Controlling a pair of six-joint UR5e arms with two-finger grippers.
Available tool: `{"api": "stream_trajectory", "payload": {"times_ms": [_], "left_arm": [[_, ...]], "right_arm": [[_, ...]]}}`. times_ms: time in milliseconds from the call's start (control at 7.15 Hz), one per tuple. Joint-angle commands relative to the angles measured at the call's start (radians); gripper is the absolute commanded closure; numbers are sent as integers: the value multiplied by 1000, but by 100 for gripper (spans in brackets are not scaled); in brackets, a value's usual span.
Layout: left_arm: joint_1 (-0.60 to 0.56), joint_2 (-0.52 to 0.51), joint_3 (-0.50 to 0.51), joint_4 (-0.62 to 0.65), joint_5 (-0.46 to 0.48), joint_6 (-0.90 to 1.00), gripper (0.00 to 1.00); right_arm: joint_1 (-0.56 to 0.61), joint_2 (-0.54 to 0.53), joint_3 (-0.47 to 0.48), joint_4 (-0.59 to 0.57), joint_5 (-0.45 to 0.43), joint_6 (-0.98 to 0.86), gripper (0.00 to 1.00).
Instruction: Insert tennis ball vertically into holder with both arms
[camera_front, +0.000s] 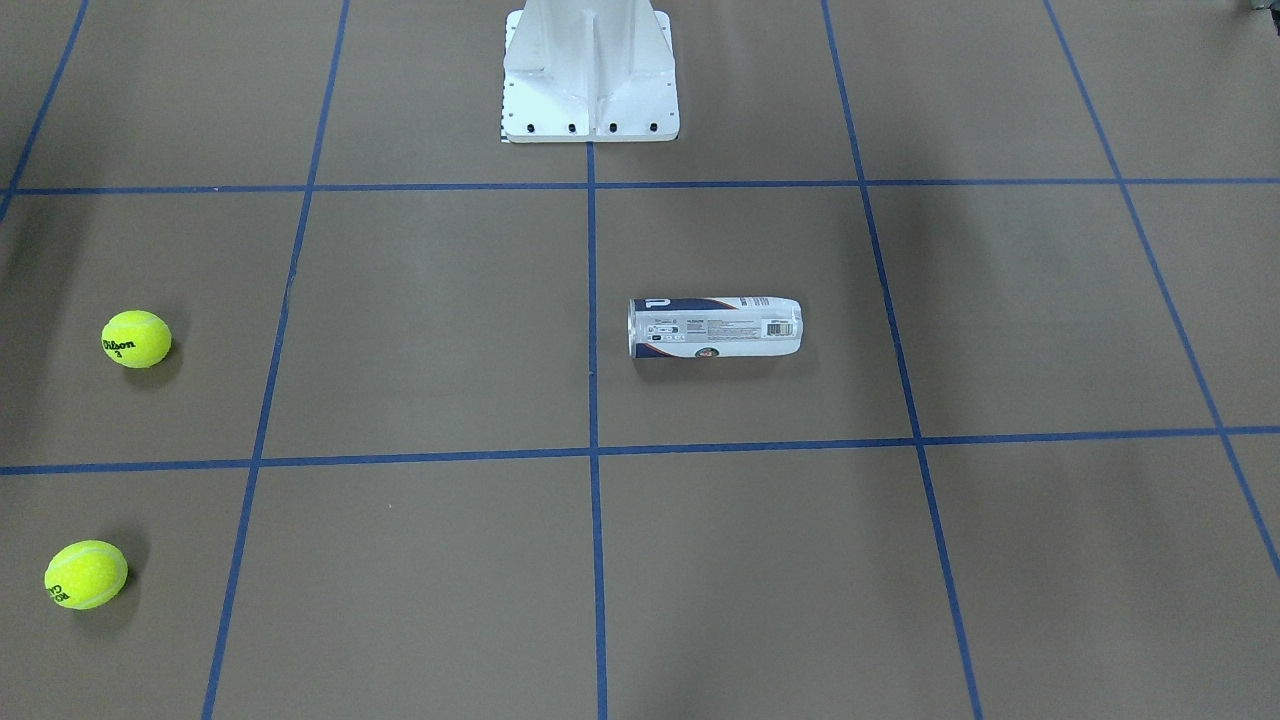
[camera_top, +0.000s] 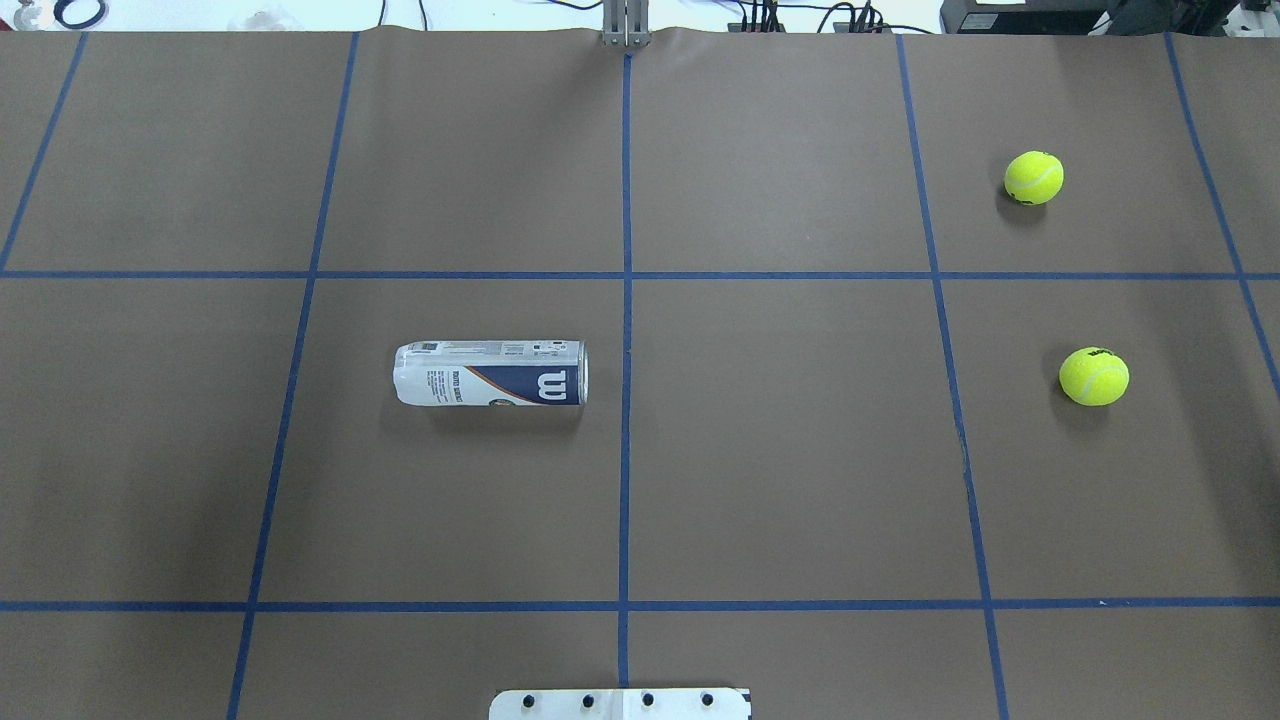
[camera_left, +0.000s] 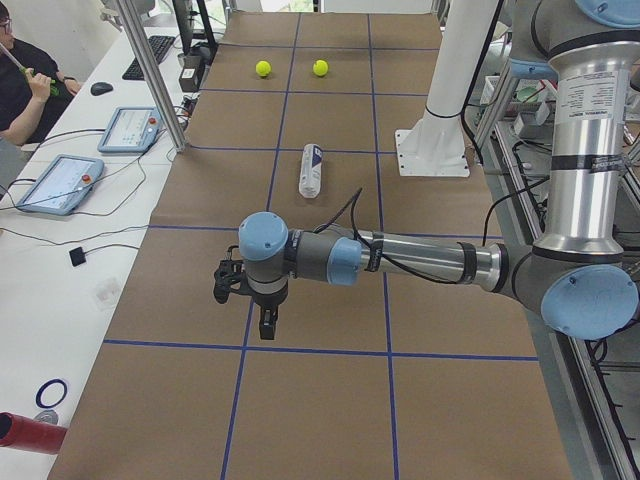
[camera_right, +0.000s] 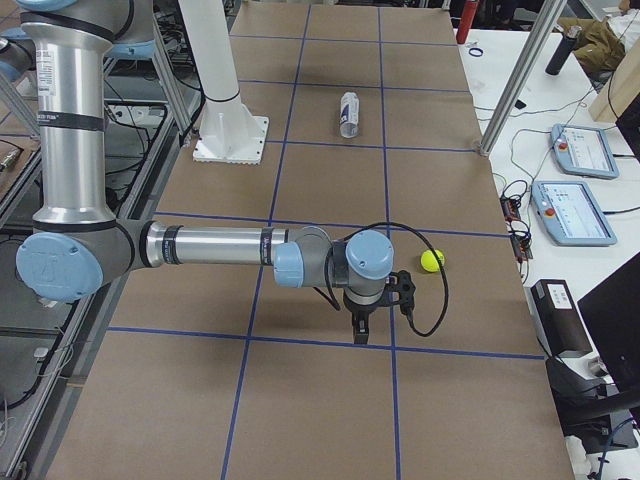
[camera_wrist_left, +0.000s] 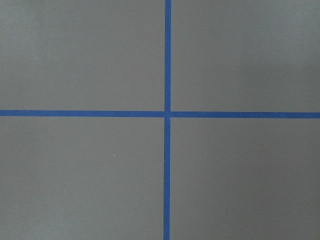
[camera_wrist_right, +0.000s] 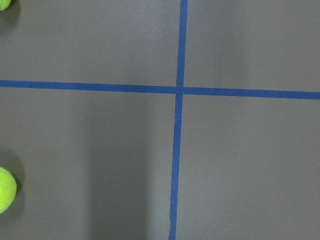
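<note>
Left claw (camera_left: 262, 328) & right claw (camera_right: 362, 328), grip can't tell, hang over brown paper (camera_top: 780, 450) w/ blue tape grid (camera_top: 625, 300).

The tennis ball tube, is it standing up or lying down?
Lying down. The clear plastic cylindrical tube with the white and navy label rests lengthwise on the brown table.

Bright, even light falls from above, and every view is sharp. Soft, short shadows hug the holder (camera_top: 490, 373) and the two tennis balls (camera_top: 1034, 177) (camera_top: 1094, 376). Broad, faint shadow bands darken the table (camera_top: 800, 450), and the white pedestal (camera_front: 590, 70) glares slightly.
</note>
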Motion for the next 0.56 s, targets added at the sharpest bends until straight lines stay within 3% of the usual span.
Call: {"api": "stream_trajectory", "payload": {"times_ms": [0,420], "left_arm": [[0,1,0,-1,0,0,0],[0,3,-21,-10,-10,-9,0]], "right_arm": [[3,0,5,0,4,0,1],[8,-5,9,1,5,0,1]]}}
